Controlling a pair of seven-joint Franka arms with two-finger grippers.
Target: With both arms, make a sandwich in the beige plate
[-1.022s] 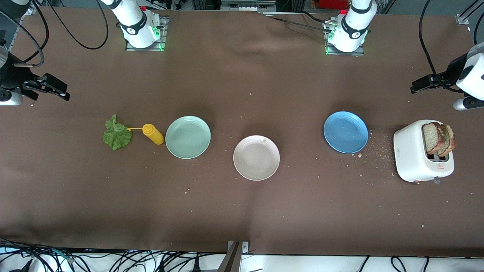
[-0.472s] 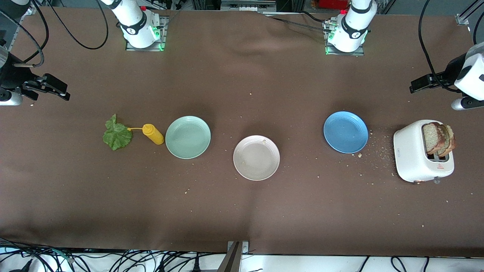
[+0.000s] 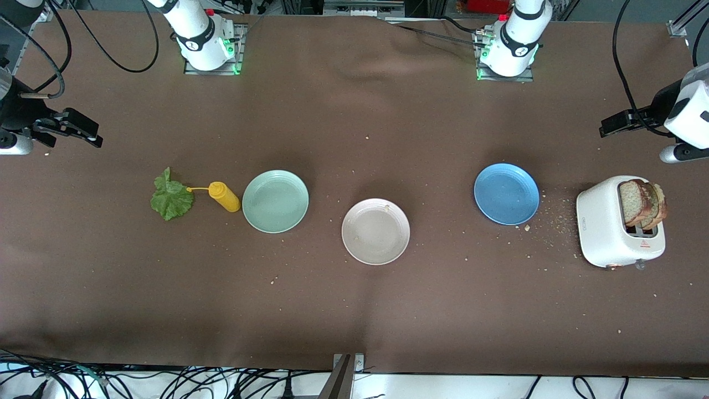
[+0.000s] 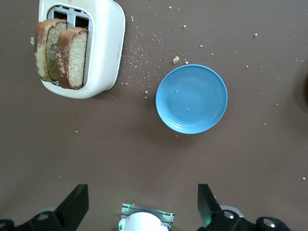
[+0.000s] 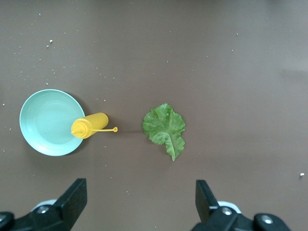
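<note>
The beige plate [image 3: 375, 231] lies empty at the table's middle. Two brown bread slices [image 3: 642, 204] stand in a white toaster [image 3: 606, 228] at the left arm's end; they also show in the left wrist view [image 4: 60, 50]. A green lettuce leaf [image 3: 171, 198] lies at the right arm's end and shows in the right wrist view [image 5: 165, 128]. My left gripper [image 3: 626, 122] is open and empty, up in the air over the table near the toaster. My right gripper [image 3: 75, 128] is open and empty, up over the table's end near the lettuce.
A mint-green plate [image 3: 275, 200] lies beside a yellow squeeze bottle [image 3: 223, 196], which points at the lettuce. A blue plate [image 3: 506, 193] lies between the beige plate and the toaster. Crumbs are scattered round the toaster.
The left gripper has stayed in place. The right arm has not moved.
</note>
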